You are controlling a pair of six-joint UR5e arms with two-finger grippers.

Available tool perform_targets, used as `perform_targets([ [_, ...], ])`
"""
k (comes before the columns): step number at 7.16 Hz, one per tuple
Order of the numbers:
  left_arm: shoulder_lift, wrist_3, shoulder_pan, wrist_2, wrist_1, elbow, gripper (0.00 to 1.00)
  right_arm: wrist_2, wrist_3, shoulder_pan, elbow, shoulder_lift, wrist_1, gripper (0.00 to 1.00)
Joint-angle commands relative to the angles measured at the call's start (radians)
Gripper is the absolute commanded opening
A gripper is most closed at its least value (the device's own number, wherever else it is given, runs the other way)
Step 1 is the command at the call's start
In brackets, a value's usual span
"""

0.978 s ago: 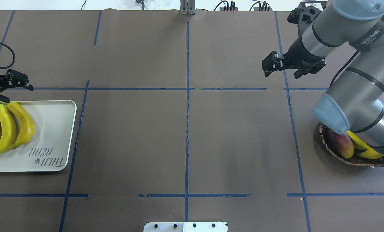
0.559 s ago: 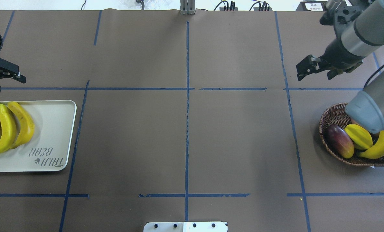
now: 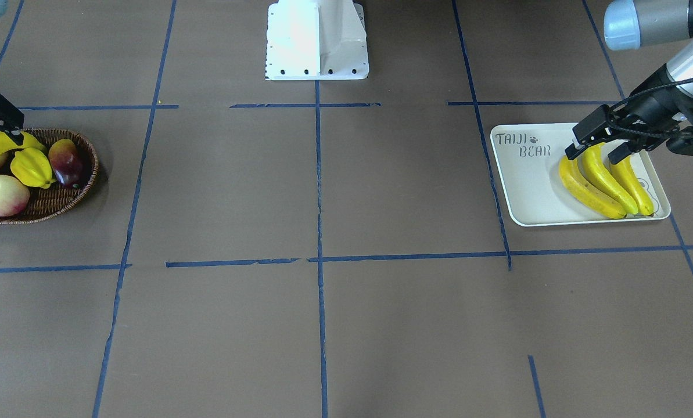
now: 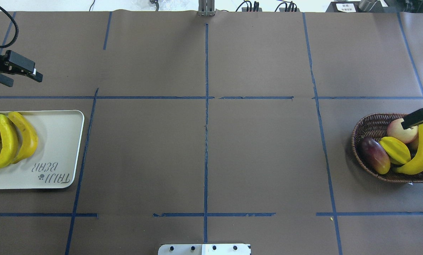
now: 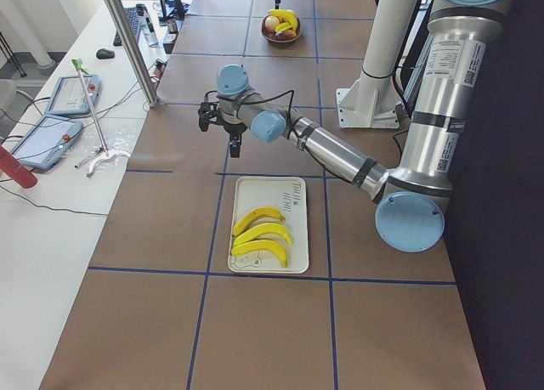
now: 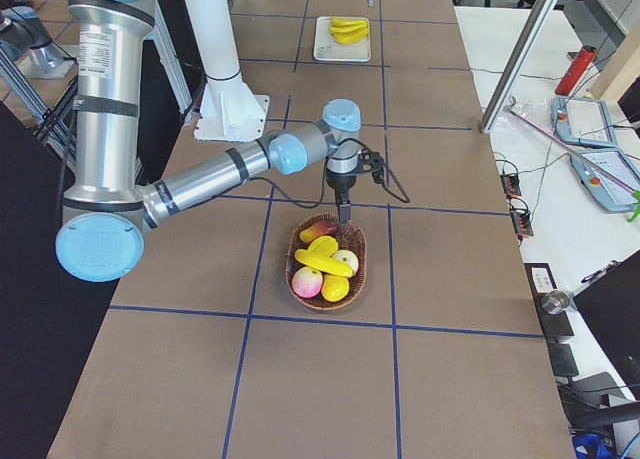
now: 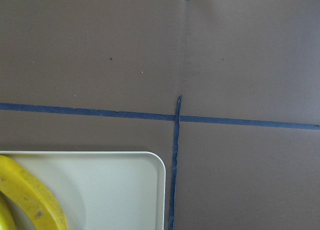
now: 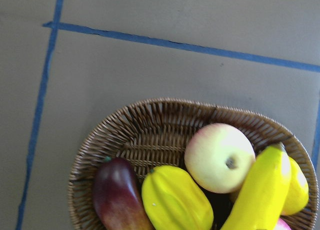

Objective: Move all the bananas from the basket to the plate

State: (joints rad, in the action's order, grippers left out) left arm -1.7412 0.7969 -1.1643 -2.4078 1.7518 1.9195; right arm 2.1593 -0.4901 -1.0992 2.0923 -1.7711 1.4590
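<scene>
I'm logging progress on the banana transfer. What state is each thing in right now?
plate: lying flat, partly filled.
three bananas: lying side by side on the plate.
basket: upright, holding mixed fruit.
fourth banana: in the basket, atop other fruit.
left gripper: open, empty, raised beside the plate.
right gripper: over the basket; open.

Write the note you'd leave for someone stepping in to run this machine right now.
Left gripper: open and empty, near the tray.
Right gripper: over the wicker basket, at the far end of the last banana; it is open.
Done: three bananas lie side by side on the tray.
Left: the last banana lies in the basket on a starfruit and other fruit; it has to go to the tray.
</scene>
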Motion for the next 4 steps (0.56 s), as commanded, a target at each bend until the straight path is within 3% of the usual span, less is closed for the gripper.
perform_targets([
  [1, -0.006, -0.001, 0.005, 0.001, -0.002, 0.001, 1.0, -0.051, -0.281, -0.002, -0.018, -0.193, -0.278, 1.0],
  [3, -0.015, -0.001, 0.018, 0.001, -0.002, 0.003, 1.0, -0.081, -0.529, -0.002, -0.191, -0.251, -0.673, 1.0],
  [4, -0.015, -0.001, 0.02, -0.001, -0.002, 0.003, 1.0, -0.088, -0.623, -0.002, -0.234, -0.252, -0.753, 1.0],
])
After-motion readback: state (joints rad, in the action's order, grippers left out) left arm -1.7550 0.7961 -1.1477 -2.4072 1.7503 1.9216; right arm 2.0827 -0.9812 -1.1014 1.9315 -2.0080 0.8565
